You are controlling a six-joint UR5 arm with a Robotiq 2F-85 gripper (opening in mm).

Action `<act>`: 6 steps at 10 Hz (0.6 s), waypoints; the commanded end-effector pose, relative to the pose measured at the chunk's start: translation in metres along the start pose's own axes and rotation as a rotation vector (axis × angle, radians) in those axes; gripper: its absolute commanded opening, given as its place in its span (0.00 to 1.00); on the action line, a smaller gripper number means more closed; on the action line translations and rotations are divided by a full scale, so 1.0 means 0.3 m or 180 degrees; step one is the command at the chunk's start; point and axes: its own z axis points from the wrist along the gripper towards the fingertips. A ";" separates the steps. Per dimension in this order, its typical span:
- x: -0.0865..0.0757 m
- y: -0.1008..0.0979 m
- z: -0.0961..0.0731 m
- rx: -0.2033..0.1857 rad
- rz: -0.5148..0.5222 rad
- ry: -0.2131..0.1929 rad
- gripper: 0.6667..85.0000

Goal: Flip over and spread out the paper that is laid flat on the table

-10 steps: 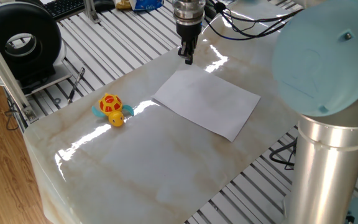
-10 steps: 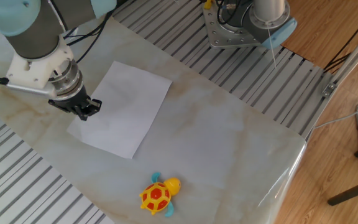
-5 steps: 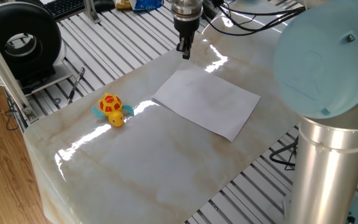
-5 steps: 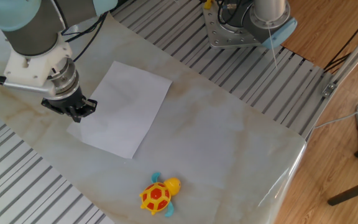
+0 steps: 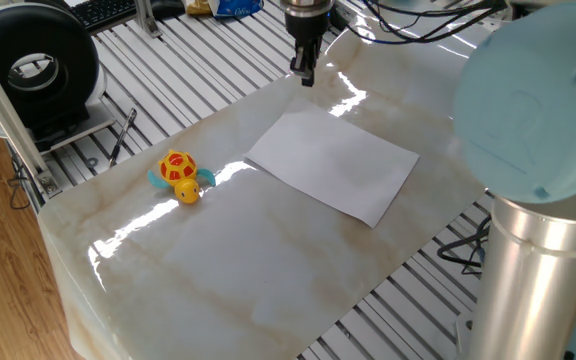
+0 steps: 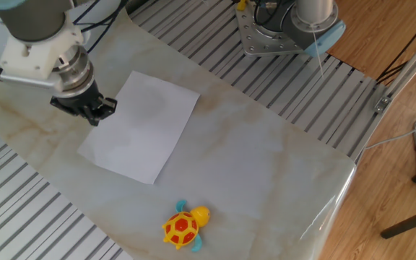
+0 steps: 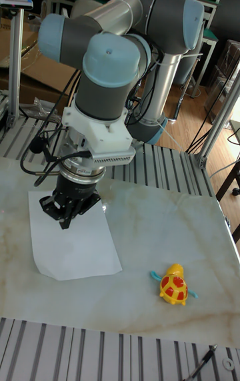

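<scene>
The paper (image 5: pixel 333 165) is a plain white sheet lying flat on the marble table (image 5: pixel 238 270), toward its far right side. It also shows in the other fixed view as the paper (image 6: pixel 139 126) and in the tall view as the paper (image 7: pixel 73 241). My gripper (image 5: pixel 305 78) hangs above the table just beyond the sheet's far corner. Its fingers are together and hold nothing. From the other side the gripper (image 6: pixel 94 117) sits over the sheet's left edge. The tall view places the gripper (image 7: pixel 65 221) above the sheet's upper part, not touching it.
A yellow and orange toy turtle (image 5: pixel 179 176) rests on the table left of the paper, also seen as the turtle (image 6: pixel 183 227). The arm's large blue joint (image 5: pixel 538 100) looms at the right. A black round device (image 5: pixel 38 65) stands on the ribbed grey frame (image 5: pixel 198 70).
The gripper has risen near the paper's far corner. The paper and the turtle have not moved.
</scene>
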 end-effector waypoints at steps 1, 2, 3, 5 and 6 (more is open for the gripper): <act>-0.013 -0.065 -0.016 0.0201 -0.0056 0.0001 0.03; -0.020 -0.032 -0.014 0.0085 -0.0138 -0.0021 0.38; -0.044 -0.031 -0.013 0.0086 -0.0160 -0.0106 0.09; -0.025 0.021 -0.014 -0.0134 -0.0187 -0.0064 1.00; -0.017 0.007 -0.013 -0.0088 -0.0199 -0.0036 1.00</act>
